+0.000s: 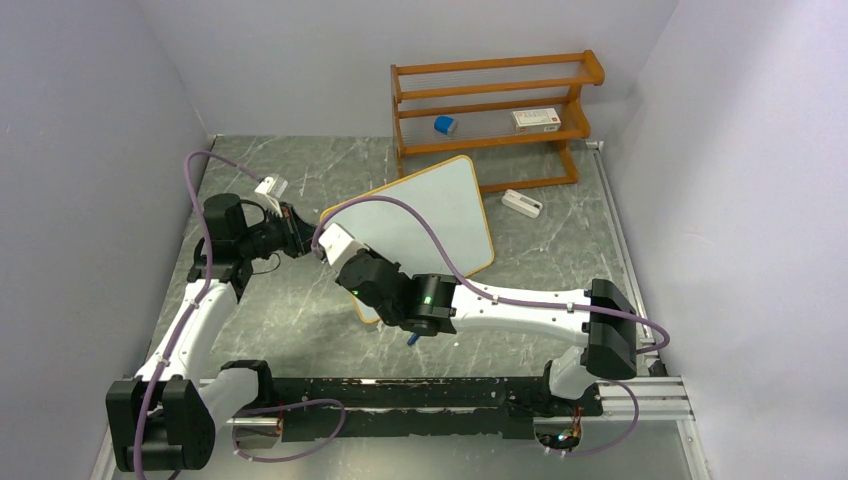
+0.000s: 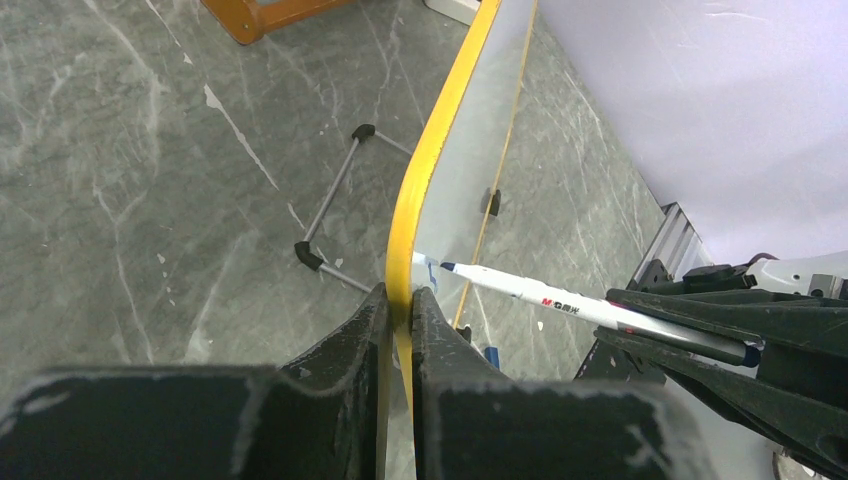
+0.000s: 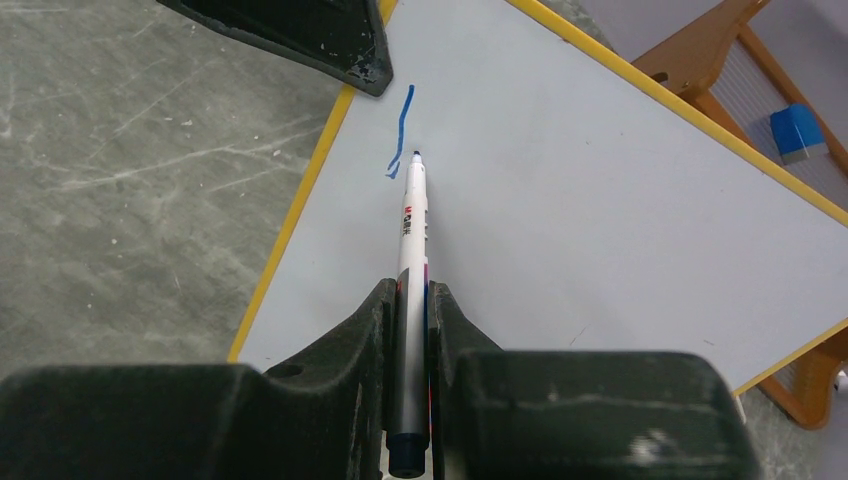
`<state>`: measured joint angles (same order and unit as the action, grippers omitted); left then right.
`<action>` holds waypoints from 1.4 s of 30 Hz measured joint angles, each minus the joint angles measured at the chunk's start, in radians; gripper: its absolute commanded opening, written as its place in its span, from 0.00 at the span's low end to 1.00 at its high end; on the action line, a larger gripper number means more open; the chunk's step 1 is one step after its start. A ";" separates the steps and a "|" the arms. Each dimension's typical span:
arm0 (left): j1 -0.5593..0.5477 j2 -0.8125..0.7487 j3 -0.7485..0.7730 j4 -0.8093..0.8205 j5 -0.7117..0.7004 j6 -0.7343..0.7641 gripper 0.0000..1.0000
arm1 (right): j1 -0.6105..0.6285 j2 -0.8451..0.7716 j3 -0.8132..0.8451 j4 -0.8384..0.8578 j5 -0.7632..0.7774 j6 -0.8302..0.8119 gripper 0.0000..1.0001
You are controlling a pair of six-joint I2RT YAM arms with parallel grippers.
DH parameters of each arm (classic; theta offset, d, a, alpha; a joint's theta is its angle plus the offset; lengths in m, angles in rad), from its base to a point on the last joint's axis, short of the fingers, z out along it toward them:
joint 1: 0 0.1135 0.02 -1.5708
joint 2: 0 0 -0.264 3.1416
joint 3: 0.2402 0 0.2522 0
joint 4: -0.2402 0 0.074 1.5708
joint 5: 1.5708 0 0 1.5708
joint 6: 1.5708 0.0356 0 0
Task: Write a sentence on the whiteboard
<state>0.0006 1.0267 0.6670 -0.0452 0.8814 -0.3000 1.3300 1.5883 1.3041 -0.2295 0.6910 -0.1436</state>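
My left gripper (image 2: 400,300) is pinched tight on the yellow edge of the whiteboard (image 1: 440,210). My right gripper (image 3: 412,292) squeezes a pen (image 3: 411,225), its tip right by one short blue mark (image 3: 402,130) on the board. The board stands tilted on the gray stone desk (image 1: 300,330), near a wooden rack (image 1: 490,100).

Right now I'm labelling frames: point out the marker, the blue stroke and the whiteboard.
marker (image 3: 411,230), right wrist view, white barrel.
blue stroke (image 3: 404,125), right wrist view, its middle.
whiteboard (image 3: 600,200), right wrist view, bare face.
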 measured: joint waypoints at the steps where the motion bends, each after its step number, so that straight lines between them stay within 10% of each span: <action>1: 0.000 0.000 0.000 0.000 0.000 0.000 0.05 | 0.000 0.000 0.000 0.001 0.002 0.000 0.00; 42: 0.000 0.003 0.000 0.003 0.001 0.000 0.05 | -0.004 -0.006 0.001 -0.060 -0.053 0.034 0.00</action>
<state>0.0006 1.0294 0.6670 -0.0418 0.8825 -0.3000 1.3262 1.5818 1.3052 -0.2893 0.6384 -0.1093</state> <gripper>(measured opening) 0.127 0.169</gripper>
